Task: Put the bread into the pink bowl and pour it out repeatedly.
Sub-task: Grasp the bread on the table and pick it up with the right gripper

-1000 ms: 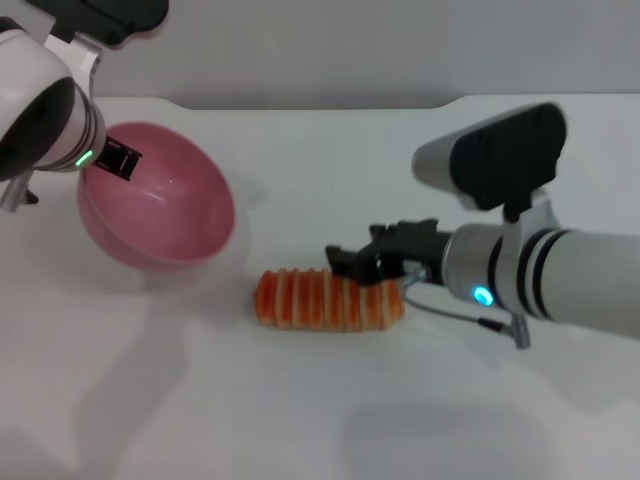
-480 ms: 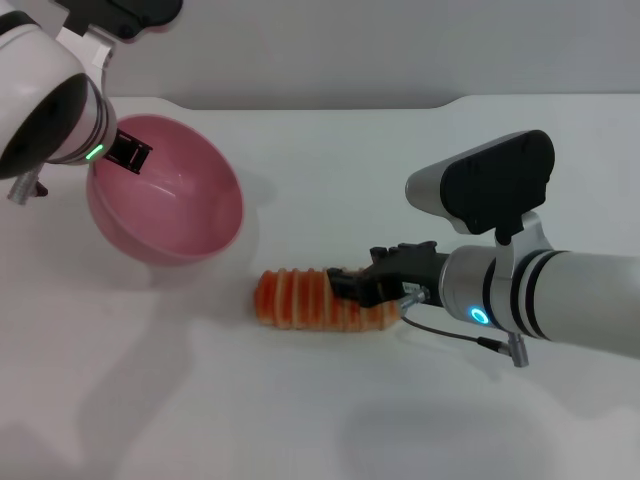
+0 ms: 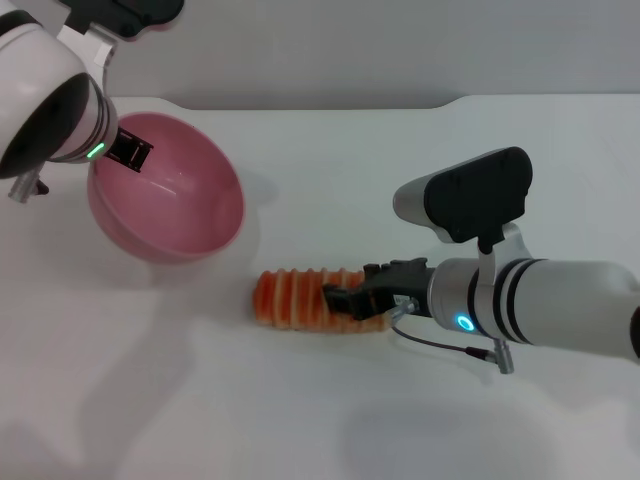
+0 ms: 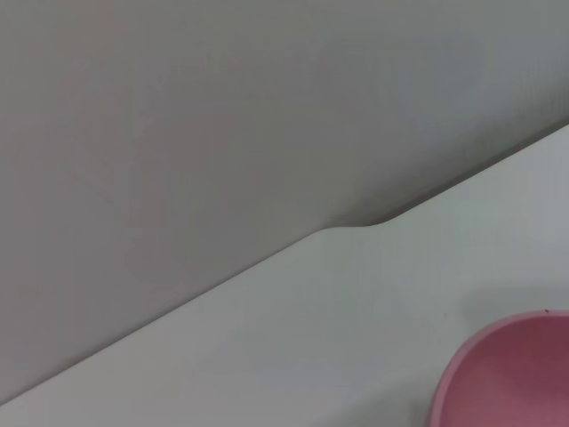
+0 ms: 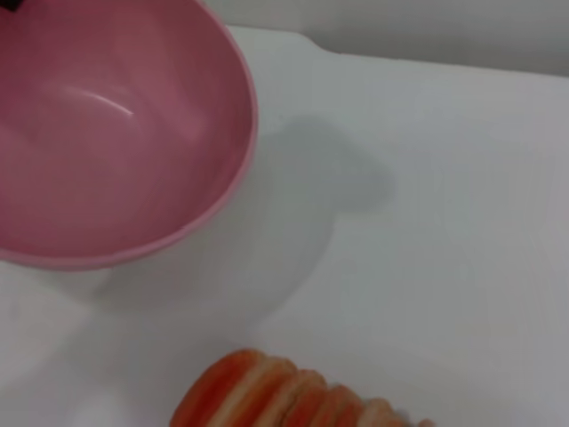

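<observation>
The pink bowl (image 3: 175, 200) is held tilted at the table's left, its opening facing the middle. My left gripper (image 3: 127, 153) is shut on its far-left rim. The bowl is empty; it also shows in the right wrist view (image 5: 107, 133) and as a rim corner in the left wrist view (image 4: 511, 374). The bread (image 3: 295, 297), orange-and-cream ridged, lies flat on the white table just right of the bowl; its left end shows in the right wrist view (image 5: 284, 400). My right gripper (image 3: 350, 296) is low over the bread's right half, open, with its fingers astride the loaf.
The white table (image 3: 300, 400) ends in a back edge against a grey wall (image 3: 330, 50), with a step in that edge at the upper right. My right forearm (image 3: 540, 300) stretches in from the right side.
My right gripper has come lower and moved left along the bread. The left arm shifted the bowl slightly right and up a second ago, then held still. The bread has not moved.
</observation>
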`<state>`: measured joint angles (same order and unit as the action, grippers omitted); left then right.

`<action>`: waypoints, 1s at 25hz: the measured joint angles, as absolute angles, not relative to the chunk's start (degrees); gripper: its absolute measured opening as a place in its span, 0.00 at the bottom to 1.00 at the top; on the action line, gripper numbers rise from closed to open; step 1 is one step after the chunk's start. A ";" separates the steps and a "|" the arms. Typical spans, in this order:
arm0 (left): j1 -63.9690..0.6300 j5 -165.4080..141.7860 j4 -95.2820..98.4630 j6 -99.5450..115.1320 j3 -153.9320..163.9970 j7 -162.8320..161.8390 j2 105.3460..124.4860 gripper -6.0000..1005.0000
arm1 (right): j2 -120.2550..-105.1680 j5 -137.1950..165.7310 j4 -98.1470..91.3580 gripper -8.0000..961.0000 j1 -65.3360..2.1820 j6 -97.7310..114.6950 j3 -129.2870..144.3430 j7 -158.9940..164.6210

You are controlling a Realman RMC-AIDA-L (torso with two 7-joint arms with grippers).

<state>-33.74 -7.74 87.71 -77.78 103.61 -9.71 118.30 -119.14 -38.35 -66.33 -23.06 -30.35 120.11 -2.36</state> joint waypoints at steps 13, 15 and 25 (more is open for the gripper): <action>-33.85 -7.73 87.72 -77.67 103.75 -9.86 118.30 0.05 | -118.94 -38.74 -64.27 0.55 -24.73 -31.05 120.15 -3.71; -33.84 -7.72 87.72 -77.40 103.84 -9.93 118.30 0.05 | -118.89 -38.68 -64.67 0.53 -24.69 -31.31 120.18 -4.34; -33.65 -7.31 87.62 -76.25 104.41 -10.29 118.39 0.05 | -118.63 -31.40 -76.05 0.43 -18.36 -34.62 117.33 -4.57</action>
